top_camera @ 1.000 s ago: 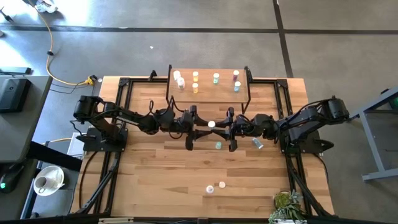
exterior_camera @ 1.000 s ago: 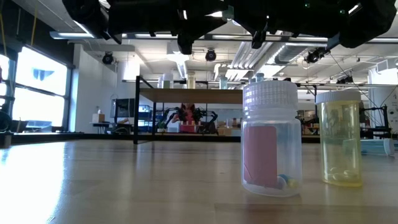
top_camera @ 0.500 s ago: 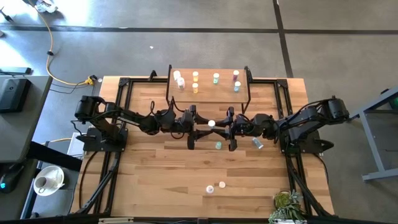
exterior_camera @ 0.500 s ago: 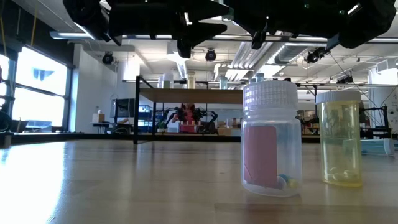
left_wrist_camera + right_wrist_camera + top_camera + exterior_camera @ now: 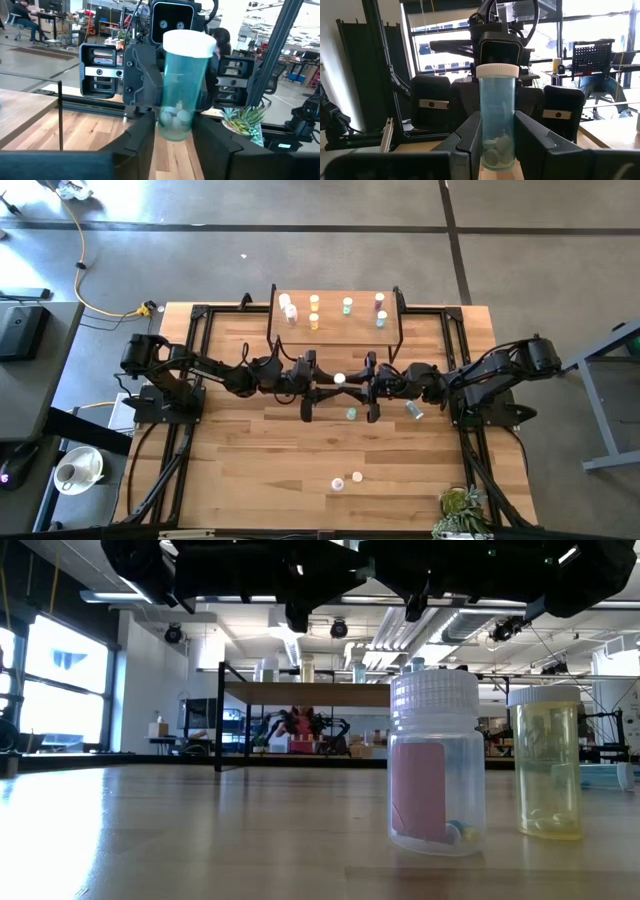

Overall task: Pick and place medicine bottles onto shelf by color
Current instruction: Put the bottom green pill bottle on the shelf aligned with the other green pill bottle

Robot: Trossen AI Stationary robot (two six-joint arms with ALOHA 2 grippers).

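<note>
We see both arms stretched level toward mid-table, wrists facing. The right gripper clamps an upright blue-teal bottle there; the left gripper flanks its base, grip unclear. The shelf stands beyond.

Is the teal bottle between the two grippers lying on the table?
No. The teal bottle is upright in the air between the grippers, white cap up, in the right wrist view.
</note>
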